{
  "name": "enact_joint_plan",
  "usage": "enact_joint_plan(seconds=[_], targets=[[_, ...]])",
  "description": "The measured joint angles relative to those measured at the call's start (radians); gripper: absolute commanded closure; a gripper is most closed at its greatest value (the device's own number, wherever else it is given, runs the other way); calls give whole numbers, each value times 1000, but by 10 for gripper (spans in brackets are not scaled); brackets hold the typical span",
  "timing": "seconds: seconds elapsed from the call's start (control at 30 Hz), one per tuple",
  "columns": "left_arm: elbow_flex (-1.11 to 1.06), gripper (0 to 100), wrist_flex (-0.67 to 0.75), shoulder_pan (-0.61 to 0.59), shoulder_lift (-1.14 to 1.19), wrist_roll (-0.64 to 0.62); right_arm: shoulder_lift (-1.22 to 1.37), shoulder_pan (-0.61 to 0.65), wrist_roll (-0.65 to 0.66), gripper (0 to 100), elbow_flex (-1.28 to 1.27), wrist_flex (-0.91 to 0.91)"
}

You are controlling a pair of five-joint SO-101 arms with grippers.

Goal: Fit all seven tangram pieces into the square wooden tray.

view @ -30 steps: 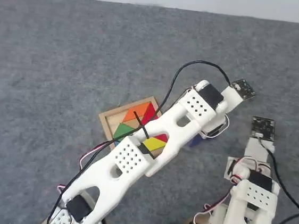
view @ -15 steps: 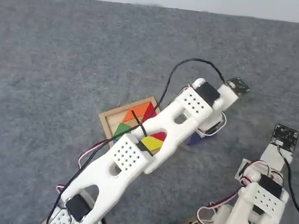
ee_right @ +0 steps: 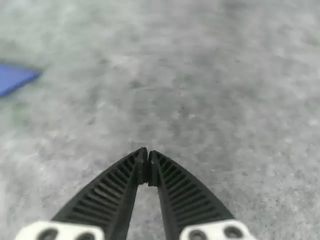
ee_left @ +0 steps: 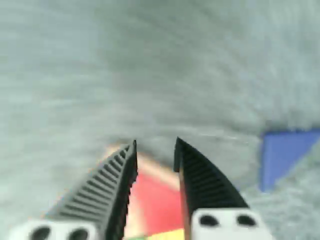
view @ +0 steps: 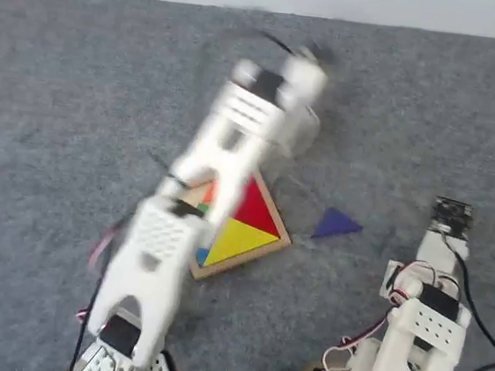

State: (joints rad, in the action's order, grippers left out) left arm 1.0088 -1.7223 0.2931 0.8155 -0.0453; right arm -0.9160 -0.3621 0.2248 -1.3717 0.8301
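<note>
- The square wooden tray [view: 249, 255] sits near the middle of the grey carpeted table [view: 63, 86], turned so one corner points toward the right arm's side.
- Inside it I can see a large red triangle [view: 259, 206] and, touching it along one edge, a yellow triangle [view: 235, 237]. A sliver of blue [view: 201, 256] shows at the tray's near edge.
- The white left arm [view: 235, 131] stretches across the tray's other half and hides whatever pieces lie there, so I cannot count them.
- One blue triangular piece [view: 336, 223] lies flat on the carpet outside the tray, near its right-hand corner but apart from it.
- In the left wrist view, the left gripper [ee_left: 155, 145] hangs above the tray's rim and the red triangle, its black ribbed fingers parted with nothing between them. The blue piece lies off to one side of it.
- The right arm [view: 429, 311] stands on the far side of the blue piece from the tray.
- The right gripper [ee_right: 145, 156] has its fingers pressed together on nothing, over bare carpet, well apart from the blue piece.
</note>
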Motion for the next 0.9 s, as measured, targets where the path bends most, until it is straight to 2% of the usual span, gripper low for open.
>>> enact_joint_plan(seconds=[0.13,0.27,0.37,0.47,0.53,0.63,0.8,0.9], targets=[[-170,870,0,-204,-316,-5,0,100,11,992,141,126],[-427,870,0,-413,-568,0,52,290,-15,987,356,284],[-683,870,14,-534,-617,-5,178,443,-107,908,502,328],[-953,870,155,-620,-617,-38,339,555,-198,842,605,328],[-1096,870,282,-677,-617,-78,462,595,-304,841,658,328],[-1211,870,433,-732,-617,-107,632,624,-535,837,735,315],[-1270,870,502,-747,-617,-118,855,651,-1023,837,899,290],[-1304,870,555,-747,-617,-115,965,643,-1177,840,954,285]])
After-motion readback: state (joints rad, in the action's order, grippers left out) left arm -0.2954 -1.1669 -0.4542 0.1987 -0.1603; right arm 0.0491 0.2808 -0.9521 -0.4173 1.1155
